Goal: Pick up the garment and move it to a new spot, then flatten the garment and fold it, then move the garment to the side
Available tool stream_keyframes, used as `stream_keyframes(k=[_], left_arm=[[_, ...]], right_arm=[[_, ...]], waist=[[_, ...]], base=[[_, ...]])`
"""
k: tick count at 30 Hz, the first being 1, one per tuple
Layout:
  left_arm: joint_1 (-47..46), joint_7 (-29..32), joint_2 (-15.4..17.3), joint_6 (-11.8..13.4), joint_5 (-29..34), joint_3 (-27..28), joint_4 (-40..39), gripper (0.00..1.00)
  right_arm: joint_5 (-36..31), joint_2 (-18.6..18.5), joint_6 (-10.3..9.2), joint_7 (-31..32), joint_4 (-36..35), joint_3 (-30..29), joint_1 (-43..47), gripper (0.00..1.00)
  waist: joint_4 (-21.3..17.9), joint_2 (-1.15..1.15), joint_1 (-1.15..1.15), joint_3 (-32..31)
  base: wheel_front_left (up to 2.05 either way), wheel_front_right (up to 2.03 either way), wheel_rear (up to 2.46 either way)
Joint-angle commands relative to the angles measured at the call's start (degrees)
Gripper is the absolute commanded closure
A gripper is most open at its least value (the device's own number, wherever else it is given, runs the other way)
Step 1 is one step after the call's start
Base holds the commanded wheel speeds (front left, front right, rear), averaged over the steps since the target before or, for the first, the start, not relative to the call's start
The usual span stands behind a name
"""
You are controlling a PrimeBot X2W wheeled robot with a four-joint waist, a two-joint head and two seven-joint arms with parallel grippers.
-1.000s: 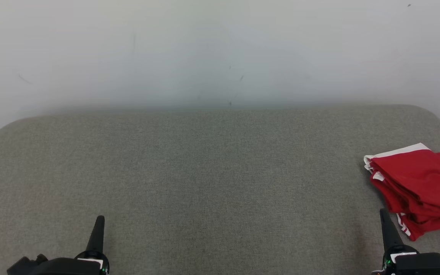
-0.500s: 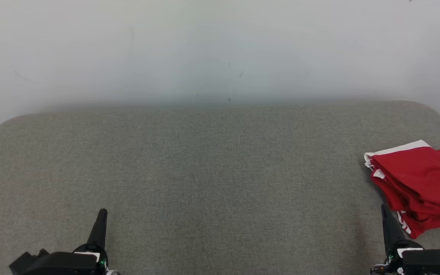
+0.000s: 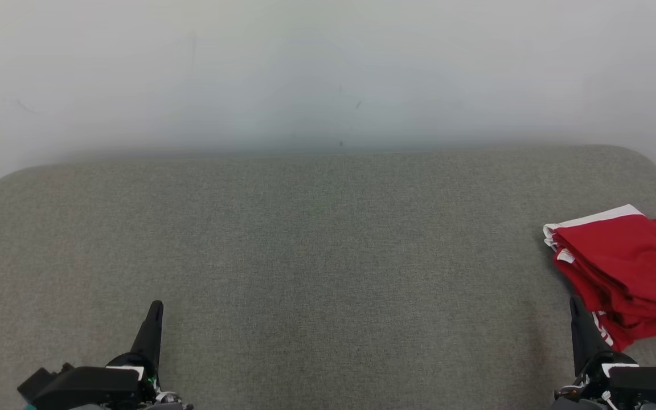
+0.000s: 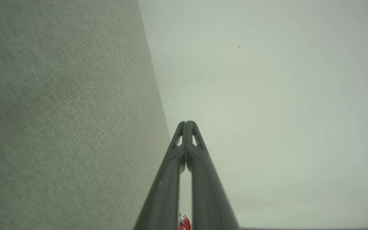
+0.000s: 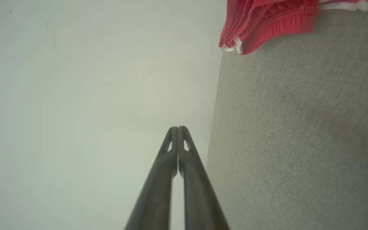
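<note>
- The right gripper [image 3: 574,304], its two dark fingers pressed tip to tip and gripping nothing, hangs low over the grey cushion [image 3: 328,256]. The red garment [image 3: 624,267] lies just ahead of it, towards its outer, right-hand side.
- The garment is a layered stack, red with white trim. Its stepped edge crosses slantwise before the right gripper: the far corner sits ahead of the fingertips and a shade inward, the near corner just beside them on the outer side.
- The stack runs off the frame's right edge in the head view, so its full length, and with it the true long axis, cannot be told.
- In the head view the striped near corner looks almost against the finger. The right wrist view shows bare cushion between the fingertips and the cloth, so the two are judged to be apart.
- The left gripper [image 3: 157,307], likewise clenched and empty, points forward with the garment far across to its right, beyond the other arm.
- The right arm is plainly the nearer. The garment already looks folded and parked at the cushion's side, so the task appears close to done.
- Any further shift would likely fall to the right arm, reaching forward and outward, and its jaws would have to part first.
</note>
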Motion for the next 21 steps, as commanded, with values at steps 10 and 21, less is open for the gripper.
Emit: stream_keyframes(k=[10, 21], left_arm=[[-1.9, 1.4, 0.2, -0.2, -4.2, 0.0, 0.2, 1.00], [-1.8, 1.3, 0.2, -0.2, -4.3, 0.0, 0.2, 1.00]], right_arm=[[4.6, 0.0, 0.06, 1.0, -0.4, -0.4, -1.0, 1.00], [4.5, 0.0, 0.06, 0.9, -0.3, -0.4, -0.9, 1.00]], waist=[[-0.1, 0.00, 0.00, 0.6], [-0.1, 0.00, 0.00, 0.6]], base=[[0.00, 0.00, 0.00], [0.00, 0.00, 0.00]])
